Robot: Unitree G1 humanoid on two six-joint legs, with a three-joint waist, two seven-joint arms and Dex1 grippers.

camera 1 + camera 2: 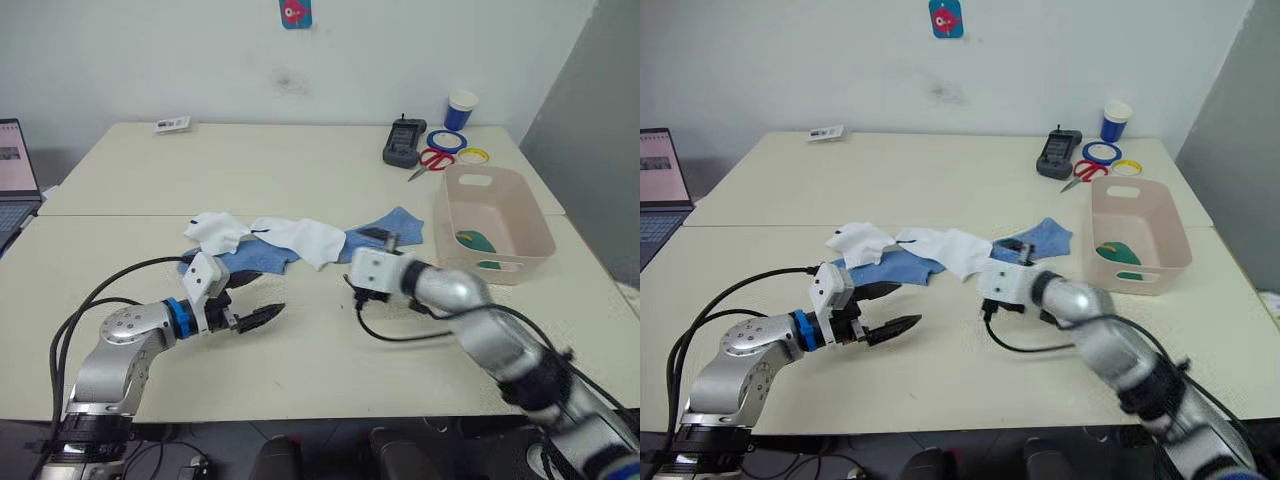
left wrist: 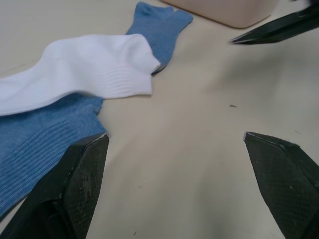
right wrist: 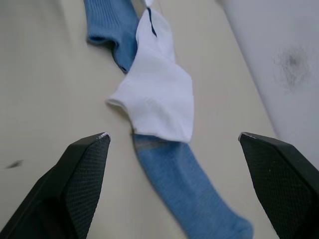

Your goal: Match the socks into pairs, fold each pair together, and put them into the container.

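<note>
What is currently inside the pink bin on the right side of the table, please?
Inside the bin, dark green cloth with a yellow mark lies on the floor, evidently the green socks. The near wall hides how many there are.

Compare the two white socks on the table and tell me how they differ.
The left white sock is bunched and crumpled, with a dark mark showing at its edge; the right white sock lies flatter and stretched out, also with a dark mark near its left edge. The left one sits at the end of the pile; the right one lies mid-pile, draped across a light blue sock. Both rest partly on blue socks.
</note>
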